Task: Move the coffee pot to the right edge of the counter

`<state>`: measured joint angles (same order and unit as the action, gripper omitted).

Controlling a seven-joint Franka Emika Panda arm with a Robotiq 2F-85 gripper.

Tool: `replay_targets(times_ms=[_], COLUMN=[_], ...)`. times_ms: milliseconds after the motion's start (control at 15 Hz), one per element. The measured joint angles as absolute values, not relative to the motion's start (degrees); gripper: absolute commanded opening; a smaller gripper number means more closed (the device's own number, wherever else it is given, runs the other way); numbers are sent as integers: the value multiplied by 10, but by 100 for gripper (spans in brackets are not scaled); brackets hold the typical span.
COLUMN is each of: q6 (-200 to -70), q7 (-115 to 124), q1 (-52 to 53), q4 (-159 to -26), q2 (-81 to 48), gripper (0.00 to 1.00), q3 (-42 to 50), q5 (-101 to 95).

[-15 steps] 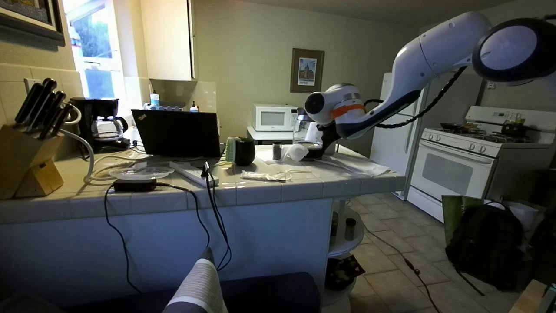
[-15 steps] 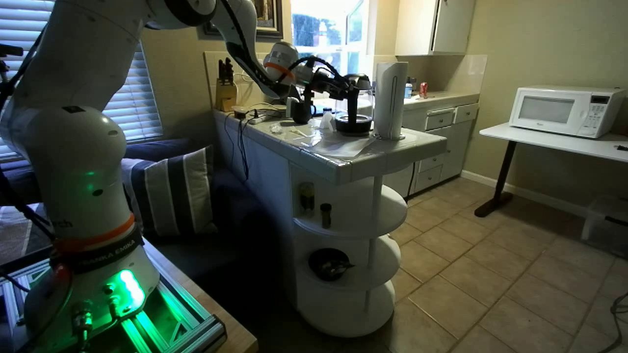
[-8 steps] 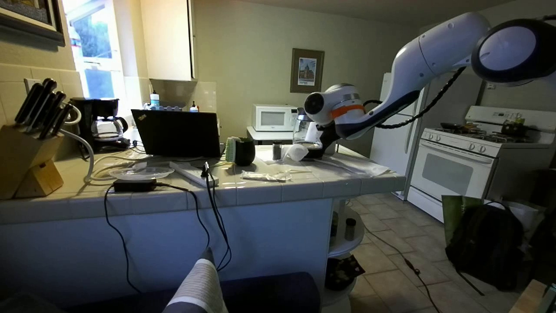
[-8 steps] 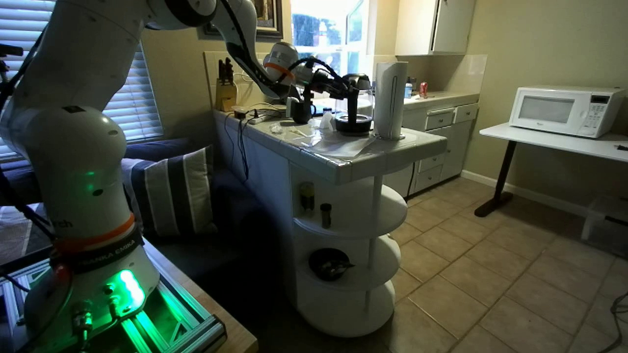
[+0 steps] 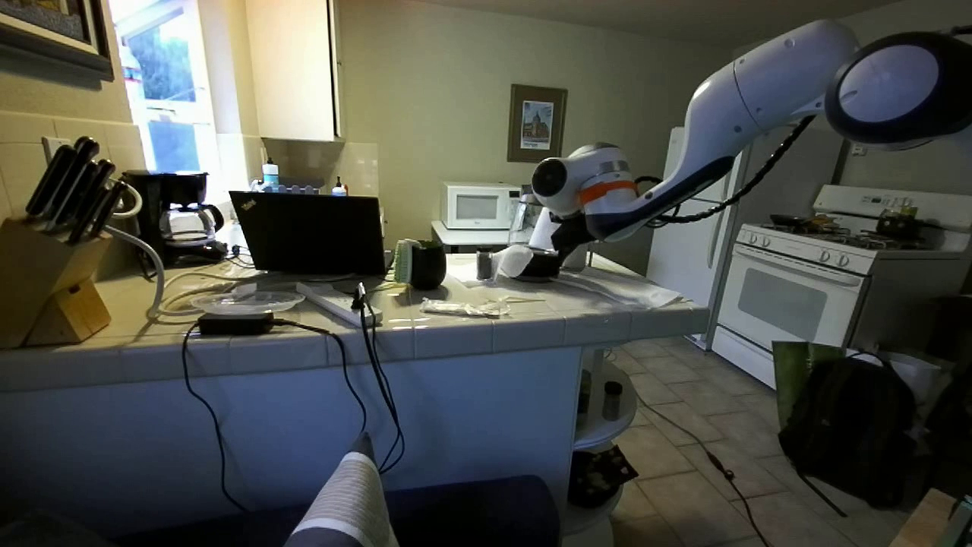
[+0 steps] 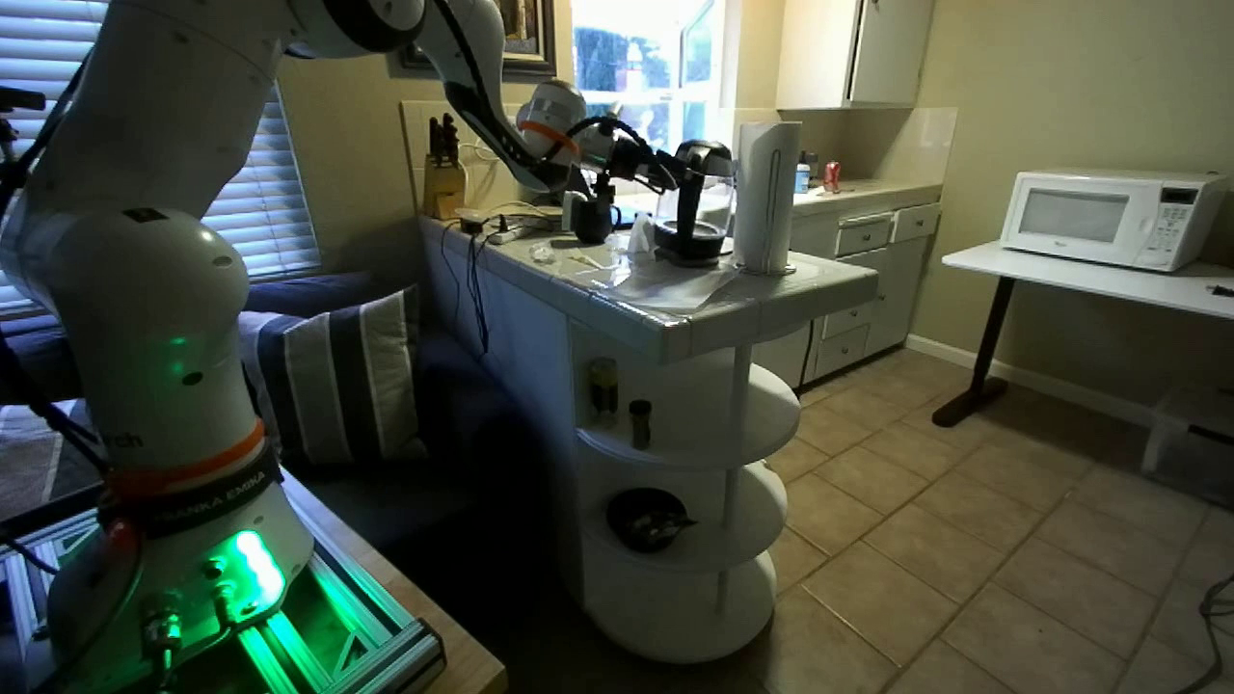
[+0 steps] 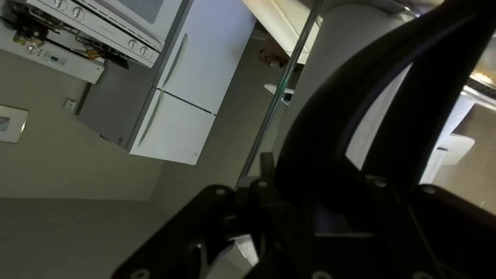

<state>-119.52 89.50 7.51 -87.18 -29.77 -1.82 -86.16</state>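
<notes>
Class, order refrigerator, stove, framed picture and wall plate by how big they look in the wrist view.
1. Refrigerator
2. Stove
3. Framed picture
4. Wall plate
The first three run out of frame.

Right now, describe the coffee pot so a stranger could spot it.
Find the tiled counter, then the tall white roll near its end. Beside it, at the gripper, is the coffee pot: clear-walled, with black base and black handle, unlike the opaque roll or the dark mug.
</notes>
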Motion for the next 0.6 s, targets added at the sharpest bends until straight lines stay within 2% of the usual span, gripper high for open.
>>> replay_targets(times_ms=[600], q6=[-1226], q7=[979], q1=[86], q4=[-870], q2=[-290], gripper=[15], q3=[-20], q5=[-939])
